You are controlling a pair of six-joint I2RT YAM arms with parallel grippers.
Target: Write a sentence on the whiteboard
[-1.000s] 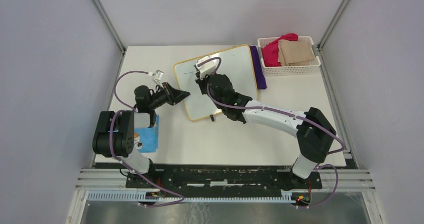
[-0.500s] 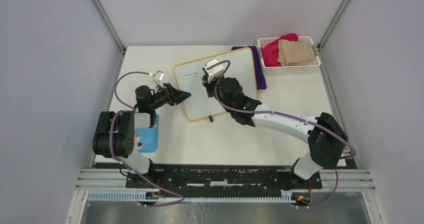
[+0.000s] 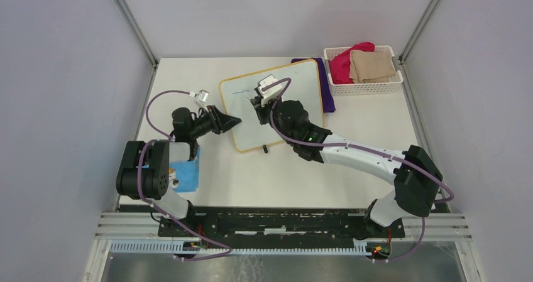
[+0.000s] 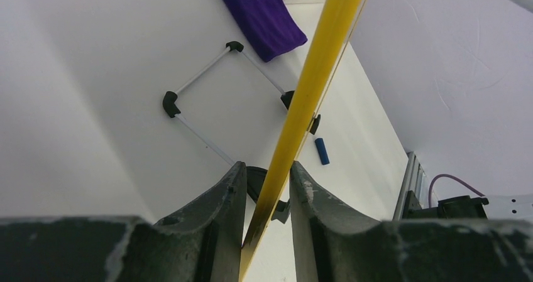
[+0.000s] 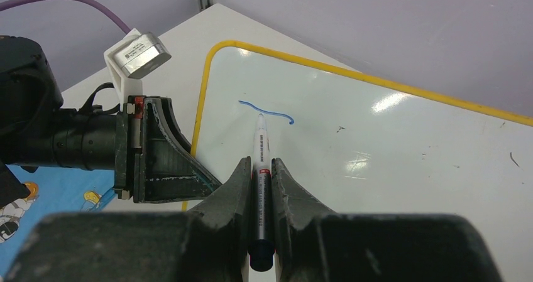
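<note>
The whiteboard (image 3: 295, 97), white with a yellow frame, lies at the back middle of the table. My left gripper (image 3: 236, 120) is shut on its left edge; the left wrist view shows the yellow edge (image 4: 314, 75) between my fingers (image 4: 267, 176). My right gripper (image 3: 258, 101) is shut on a marker (image 5: 261, 169) over the board's left part (image 5: 377, 137). The marker's tip points at the board just below a short blue stroke (image 5: 267, 112). Whether the tip touches the board does not show. No words of the sentence show, only this stroke.
A white basket (image 3: 395, 75) with red and tan cloths stands at the back right. A purple cloth (image 3: 324, 87) lies between it and the board. A blue booklet (image 3: 186, 174) lies under the left arm. A blue cap (image 4: 322, 151) lies by the board's near edge.
The right gripper moved a little over the board's top left with the marker, and a short blue stroke was already there. The left gripper stayed on the board's edge.
</note>
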